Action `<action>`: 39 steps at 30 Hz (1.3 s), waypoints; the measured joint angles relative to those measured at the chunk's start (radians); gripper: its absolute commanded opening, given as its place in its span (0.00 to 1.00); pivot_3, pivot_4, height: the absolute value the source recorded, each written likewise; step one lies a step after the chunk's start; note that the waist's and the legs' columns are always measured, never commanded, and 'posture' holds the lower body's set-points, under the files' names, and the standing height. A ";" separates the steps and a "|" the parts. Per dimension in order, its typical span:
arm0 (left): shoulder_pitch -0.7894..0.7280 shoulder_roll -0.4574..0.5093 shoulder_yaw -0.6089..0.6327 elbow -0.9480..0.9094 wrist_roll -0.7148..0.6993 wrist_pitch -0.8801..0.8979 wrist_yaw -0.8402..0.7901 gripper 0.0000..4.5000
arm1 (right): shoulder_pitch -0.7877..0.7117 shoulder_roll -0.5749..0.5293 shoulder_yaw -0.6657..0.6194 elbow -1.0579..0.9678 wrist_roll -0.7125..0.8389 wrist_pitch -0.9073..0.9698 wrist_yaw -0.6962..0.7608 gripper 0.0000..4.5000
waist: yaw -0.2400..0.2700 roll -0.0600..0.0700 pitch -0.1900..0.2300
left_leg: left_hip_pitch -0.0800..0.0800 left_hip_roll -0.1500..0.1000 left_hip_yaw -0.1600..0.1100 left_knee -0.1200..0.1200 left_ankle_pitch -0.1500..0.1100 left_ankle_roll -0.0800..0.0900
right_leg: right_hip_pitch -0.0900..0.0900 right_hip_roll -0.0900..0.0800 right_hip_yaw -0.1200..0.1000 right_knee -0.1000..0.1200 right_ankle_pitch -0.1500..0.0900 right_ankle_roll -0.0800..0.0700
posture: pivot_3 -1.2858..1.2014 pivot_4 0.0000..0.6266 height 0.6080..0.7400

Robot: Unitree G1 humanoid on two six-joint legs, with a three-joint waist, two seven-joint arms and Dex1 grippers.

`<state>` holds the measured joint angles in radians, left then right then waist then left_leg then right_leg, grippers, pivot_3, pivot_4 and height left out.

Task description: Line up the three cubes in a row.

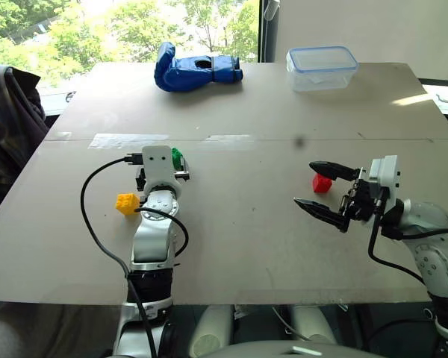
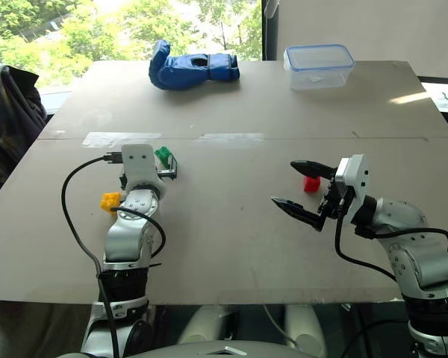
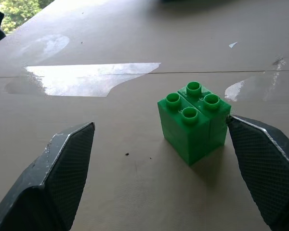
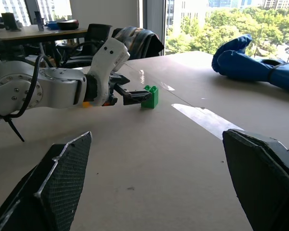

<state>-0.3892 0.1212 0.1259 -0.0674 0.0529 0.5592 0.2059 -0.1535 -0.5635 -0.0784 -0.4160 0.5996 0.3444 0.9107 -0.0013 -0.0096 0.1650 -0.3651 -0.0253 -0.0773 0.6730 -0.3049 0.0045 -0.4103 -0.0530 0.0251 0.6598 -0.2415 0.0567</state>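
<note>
Risk sits mainly with the left gripper (image 3: 161, 178): its fingers stand wide around the green cube (image 3: 193, 120), but off-centre, one pad just beside or perhaps touching the cube's side and the other well apart. If they close from here, I judge the near pad may shove or twist the cube before the far one arrives, so it slides or tips on the table (image 1: 231, 239). The yellow cube (image 1: 127, 203) lies just beside that arm's wrist and could be knocked as the arm shifts. The red cube (image 1: 322, 183) sits on the table, beyond the right gripper (image 1: 321, 186), whose fingers are also spread wide and hold nothing.

The head views give the layout: green and yellow near each other on the left, red well apart on the right, so no row yet. The left wrist view alone shows how unevenly the pads flank the green cube; the right wrist view shows it side-on, a fingertip reaching it
</note>
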 measured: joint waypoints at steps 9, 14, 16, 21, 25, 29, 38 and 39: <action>-0.103 -0.057 -0.017 0.205 0.021 -0.073 0.057 1.00 | -0.003 0.005 0.005 0.000 -0.003 -0.001 -0.015 0.99 | -0.002 0.000 0.000 | -0.001 0.000 0.000 0.000 0.000 0.000 | -0.001 0.000 0.000 0.000 0.000 0.000 | 0.52 0.24 1.00; -0.118 -0.067 0.006 0.236 0.023 -0.067 0.105 1.00 | -0.006 0.005 0.005 0.000 -0.002 -0.001 -0.022 0.99 | -0.001 0.000 0.000 | -0.001 0.000 0.000 0.000 0.000 -0.001 | -0.001 -0.001 0.000 0.000 0.000 0.000 | 0.52 0.24 1.00; -0.119 -0.067 0.014 0.238 0.023 -0.066 0.105 1.00 | -0.006 0.005 0.005 0.000 -0.002 0.000 -0.026 0.99 | -0.001 0.000 0.000 | -0.001 0.000 0.000 0.000 0.000 -0.001 | -0.001 0.000 0.000 0.000 0.000 0.000 | 0.52 0.24 1.00; -0.152 -0.067 0.042 0.279 0.008 -0.067 0.103 1.00 | -0.006 0.006 0.010 0.000 -0.003 0.003 -0.041 0.99 | -0.001 -0.001 0.000 | 0.000 0.000 0.000 0.001 0.000 -0.001 | -0.001 0.000 0.000 0.001 0.000 0.000 | 0.52 0.24 1.00; -0.164 -0.047 0.034 0.285 0.004 -0.030 0.087 1.00 | -0.006 0.007 0.028 0.000 -0.006 0.004 -0.047 0.99 | -0.001 -0.001 0.000 | 0.000 0.000 0.000 0.001 0.001 -0.001 | 0.000 0.000 0.000 0.001 0.000 0.000 | 0.52 0.24 1.00; -0.168 -0.043 0.035 0.283 0.001 -0.010 0.081 1.00 | -0.006 0.007 0.028 0.000 -0.007 0.003 -0.047 0.99 | -0.002 -0.001 -0.001 | 0.001 0.000 0.000 0.001 0.001 -0.001 | 0.000 0.000 0.000 0.002 0.000 0.000 | 0.52 0.24 1.00; -0.164 -0.060 0.031 0.275 -0.001 -0.001 0.073 0.43 | -0.014 0.017 0.028 0.000 -0.020 0.030 -0.112 1.00 | -0.011 -0.001 -0.002 | 0.001 0.000 0.000 0.001 0.001 -0.001 | 0.000 -0.001 0.000 0.002 0.000 0.000 | 0.52 0.24 1.00; -0.164 -0.063 0.029 0.272 -0.001 -0.001 0.073 0.33 | -0.016 0.020 0.028 0.000 -0.020 0.041 -0.123 1.00 | -0.012 -0.001 -0.002 | 0.001 0.000 0.001 0.001 0.001 -0.001 | 0.000 -0.001 0.000 0.002 0.000 0.000 | 0.52 0.24 1.00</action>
<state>-0.5536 0.0583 0.1551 0.2044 0.0520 0.5585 0.2791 -0.1691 -0.5431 -0.0507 -0.4156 0.5797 0.3851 0.7880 -0.0128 -0.0104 0.1634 -0.3641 -0.0252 -0.0768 0.6741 -0.3044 0.0034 -0.4102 -0.0535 0.0254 0.6616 -0.2415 0.0568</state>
